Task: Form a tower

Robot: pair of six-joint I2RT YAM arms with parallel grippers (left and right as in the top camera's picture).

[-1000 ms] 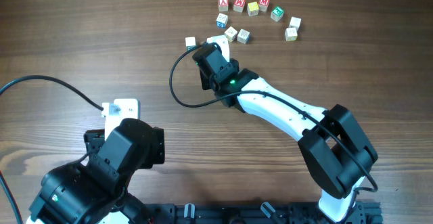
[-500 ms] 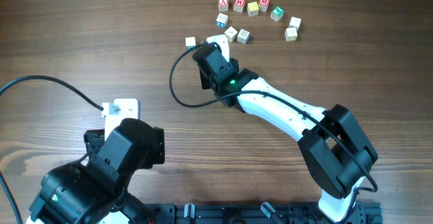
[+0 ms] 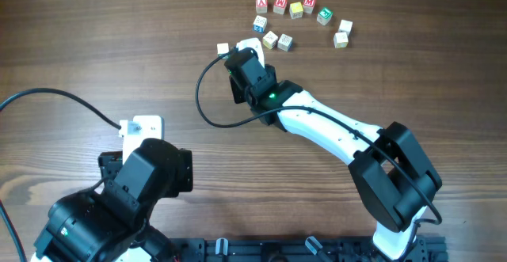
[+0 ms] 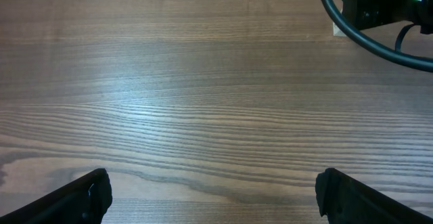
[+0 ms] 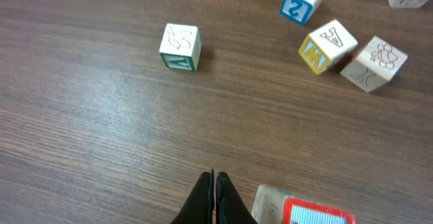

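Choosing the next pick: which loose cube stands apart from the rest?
The green-marked cube, alone at left in the right wrist view; the other cubes bunch together, except a red-marked one by the right gripper.

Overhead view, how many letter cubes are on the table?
11 letter cubes: five in the top row, a blue-marked one below its left end, two just lower-right of it, two at the right, one alone at the left. The right arm may hide more.

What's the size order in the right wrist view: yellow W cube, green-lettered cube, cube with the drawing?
Largest: cube with the drawing and yellow W cube, about alike, so unranked.
Smallest: green-lettered cube.
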